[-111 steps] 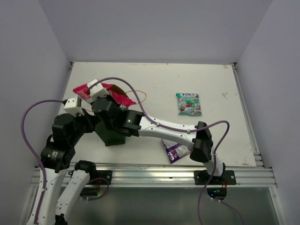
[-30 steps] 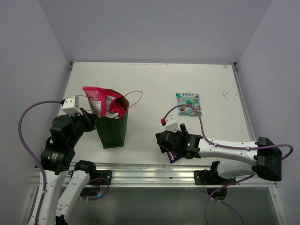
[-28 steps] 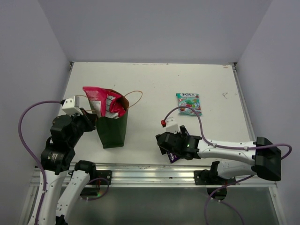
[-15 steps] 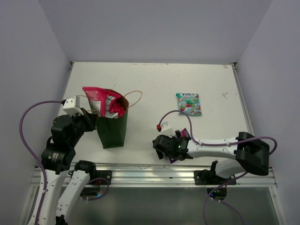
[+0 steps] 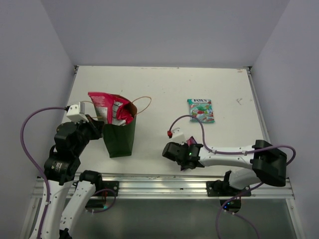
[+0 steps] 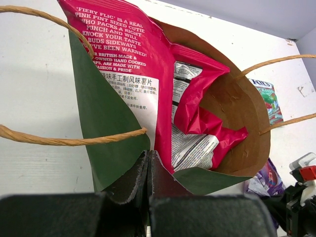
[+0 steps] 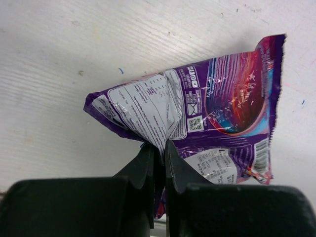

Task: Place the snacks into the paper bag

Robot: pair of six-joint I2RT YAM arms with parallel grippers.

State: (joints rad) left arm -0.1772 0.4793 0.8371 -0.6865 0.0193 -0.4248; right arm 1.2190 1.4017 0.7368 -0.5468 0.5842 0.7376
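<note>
Green bag point(image 5: 119, 142) holds two red packets point(image 6: 123, 64); right claw point(image 7: 159, 148) grips purple packet point(image 7: 217, 103).

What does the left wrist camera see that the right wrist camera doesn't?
Only the left wrist view shows the paper bag, the two red packets standing in it, and the teal packet beyond. Only the right wrist view shows the right gripper pinching the purple packet by its printed back. Both show the purple packet and the white table.

White counter point(image 5: 164, 94), scuffed, a few small dark marks. Plain pale grey walls point(image 5: 164, 30) enclose it on three sides. Aluminium rail point(image 5: 159, 186) along near edge. Lighting even, soft shadows.
</note>
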